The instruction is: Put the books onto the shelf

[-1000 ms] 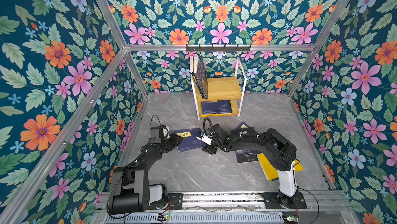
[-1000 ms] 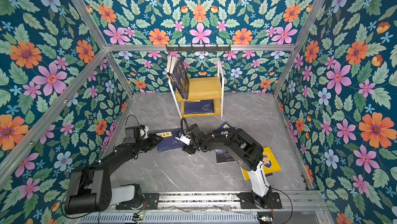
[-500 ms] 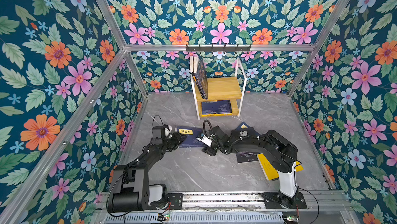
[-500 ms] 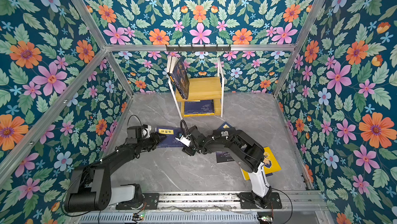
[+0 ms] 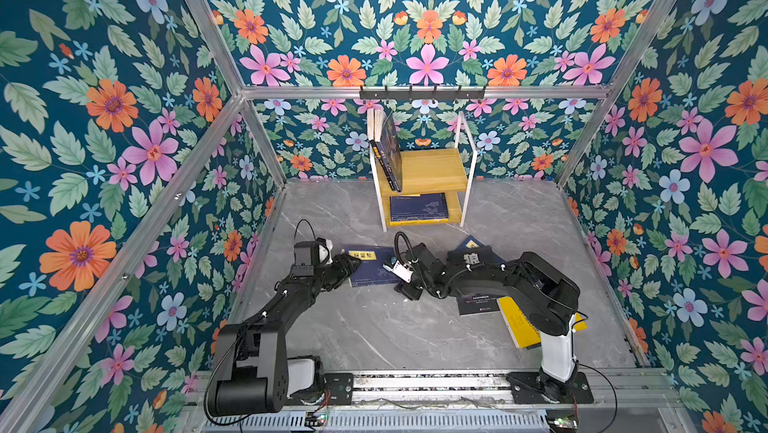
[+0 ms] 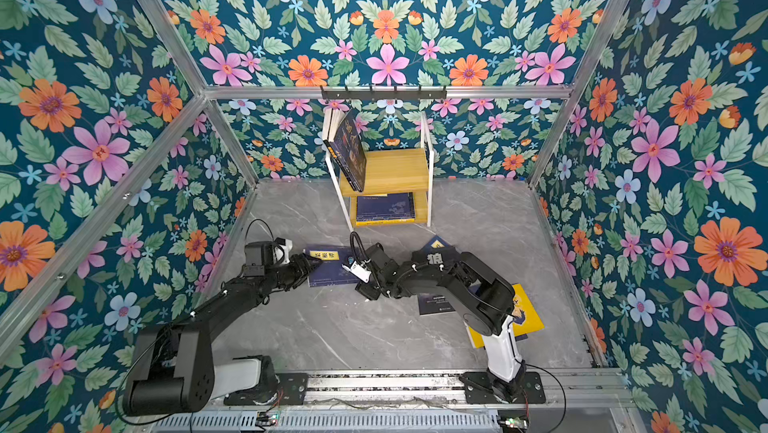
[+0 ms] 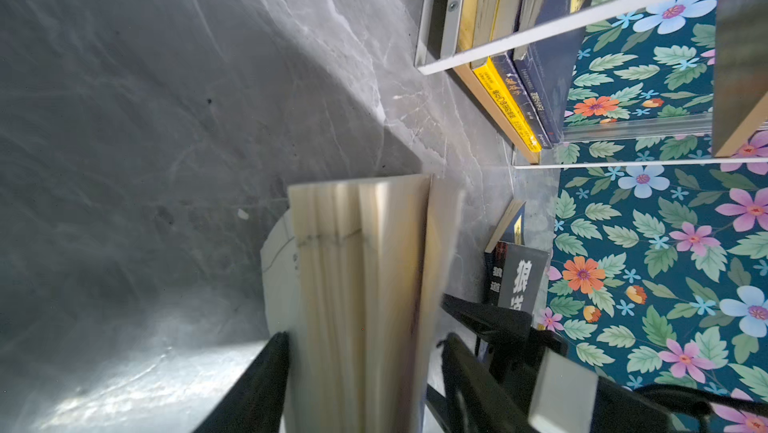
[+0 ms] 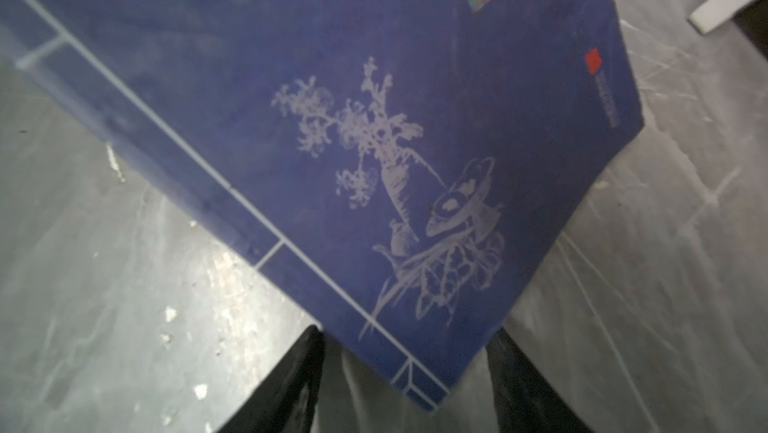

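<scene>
Navy book [image 5: 371, 271] sits on the grey floor [image 5: 374, 327] between both hands. Left gripper [image 7: 363, 337]: arm reaching low, fingers straddle the page edge; clamped or loose, cannot tell. Right gripper [image 8: 406, 330]: forearm low, jaws apart around the book's corner. Shelf [image 5: 432, 169], part-filled, stands beyond both fingertips. Wolf book [image 5: 473, 258] and yellow book [image 5: 519, 323] lie behind the right hand, under its arm.
</scene>
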`<state>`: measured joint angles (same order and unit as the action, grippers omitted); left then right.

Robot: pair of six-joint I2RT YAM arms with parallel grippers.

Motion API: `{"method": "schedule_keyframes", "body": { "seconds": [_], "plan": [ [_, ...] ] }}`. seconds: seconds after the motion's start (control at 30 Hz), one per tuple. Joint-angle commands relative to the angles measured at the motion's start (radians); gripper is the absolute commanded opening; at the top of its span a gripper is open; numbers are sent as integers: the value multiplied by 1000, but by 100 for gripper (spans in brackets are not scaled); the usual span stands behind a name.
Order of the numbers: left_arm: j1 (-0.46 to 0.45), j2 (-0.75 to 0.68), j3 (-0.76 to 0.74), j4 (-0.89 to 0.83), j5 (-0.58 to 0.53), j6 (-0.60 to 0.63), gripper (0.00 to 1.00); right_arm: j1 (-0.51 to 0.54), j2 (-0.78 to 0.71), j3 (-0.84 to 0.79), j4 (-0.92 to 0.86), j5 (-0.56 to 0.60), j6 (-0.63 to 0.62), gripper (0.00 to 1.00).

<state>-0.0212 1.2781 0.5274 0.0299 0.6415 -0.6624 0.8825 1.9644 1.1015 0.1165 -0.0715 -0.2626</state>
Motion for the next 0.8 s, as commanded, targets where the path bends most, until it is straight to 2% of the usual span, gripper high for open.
{"method": "schedule_keyframes", "body": {
  "seconds": [0.0, 0.07, 0.23, 0.63, 0.77],
  "plan": [
    [1, 1, 18, -15, 6, 33, 55, 7, -23, -10, 7, 66, -29, 64],
    [-2, -1, 22, -12, 10, 40, 54, 12, -31, -23, 31, 80, -38, 65],
    [-1, -5, 29, -15, 4, 70, 44, 15, -15, -15, 39, 98, -47, 65],
    [-2, 6, 25, 20, 8, 62, 7, 17, -14, -38, 64, 114, -57, 65],
    [-2, 9, 35, 13, 17, 63, 6, 23, -39, -87, 95, 168, -59, 66]
  ]
}}
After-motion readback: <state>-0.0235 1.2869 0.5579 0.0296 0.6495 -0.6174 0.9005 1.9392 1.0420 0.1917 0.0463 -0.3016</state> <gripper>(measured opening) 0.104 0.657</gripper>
